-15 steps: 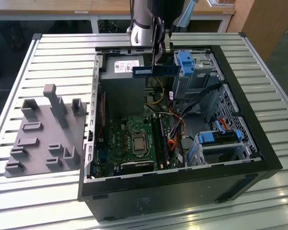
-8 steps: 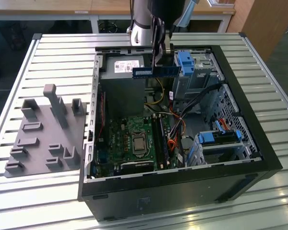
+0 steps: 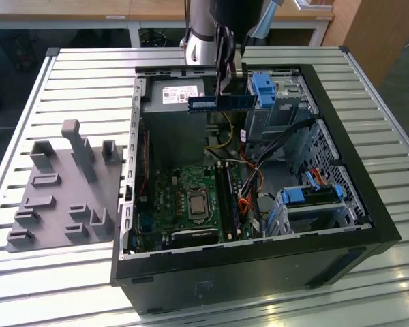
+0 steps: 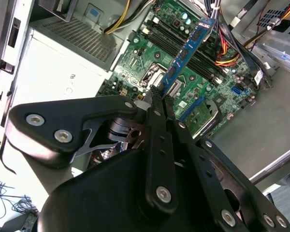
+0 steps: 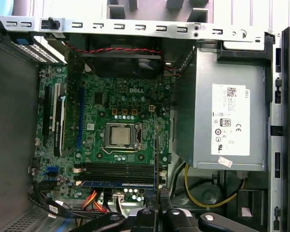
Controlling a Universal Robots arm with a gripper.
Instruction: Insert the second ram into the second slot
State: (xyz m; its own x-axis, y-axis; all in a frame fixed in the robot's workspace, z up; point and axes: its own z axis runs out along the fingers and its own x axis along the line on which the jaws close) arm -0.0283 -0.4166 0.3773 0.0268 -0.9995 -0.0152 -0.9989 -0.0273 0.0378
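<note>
The gripper (image 4: 158, 96) has its fingers closed tight on the second ram (image 3: 221, 103), pinching the stick by its upper edge somewhere near mid-length. The stick hangs on edge, high over the open computer case (image 3: 259, 272), up toward the power supply (image 5: 232, 121) end and well clear of the motherboard (image 5: 121, 106).

From where I stand this is the carry-over step: the stick is picked up but not yet at the memory slots (image 5: 118, 170). In the second wrist view it runs crosswise to the slots rather than along them. So I'd judge that seating it calls for a turn to lie parallel, a careful line-up over a free slot, then a straight, firm push down.

A blue strip (image 5: 118, 183) lies along the slot nearest the board's edge. It is probably a stick already seated, though I can't be sure from this angle.

The held stick is a thin, flat blue board. Dark chips run in a row along its face, with a paler patch toward one end.
</note>
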